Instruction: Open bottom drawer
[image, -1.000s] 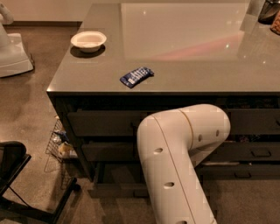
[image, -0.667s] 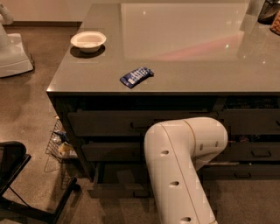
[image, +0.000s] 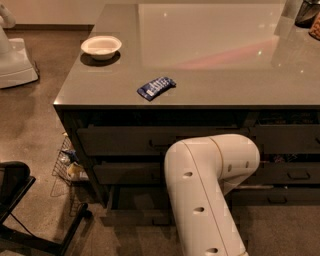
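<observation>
Your arm (image: 205, 200) has sunk a bit since a second ago: the fat white elbow now sits lower against the drawer fronts and still eats up the bottom middle of the shot. Biggest thing in view is the grey counter (image: 225, 75), glossy on top and cut off at the right edge. Under it, the taller drawers (image: 120, 140) show on the left, and the right-hand stack (image: 295, 172) peeks out past the elbow.

The bottom drawer (image: 132, 218) is that low thin panel down by the floor. You only get its left part; the rest goes behind the arm. I can't say how far out it sits.

The gripper is somewhere behind the elbow, out of sight, so you can't tell its state or whether it has hold of anything.

Smaller stuff: a white machine (image: 15, 60) cut off top left, a black frame (image: 15, 185) bottom left, a wire basket (image: 67, 167) beside the cabinet, a white bowl (image: 101, 46) and a blue packet (image: 156, 87) on the counter.
</observation>
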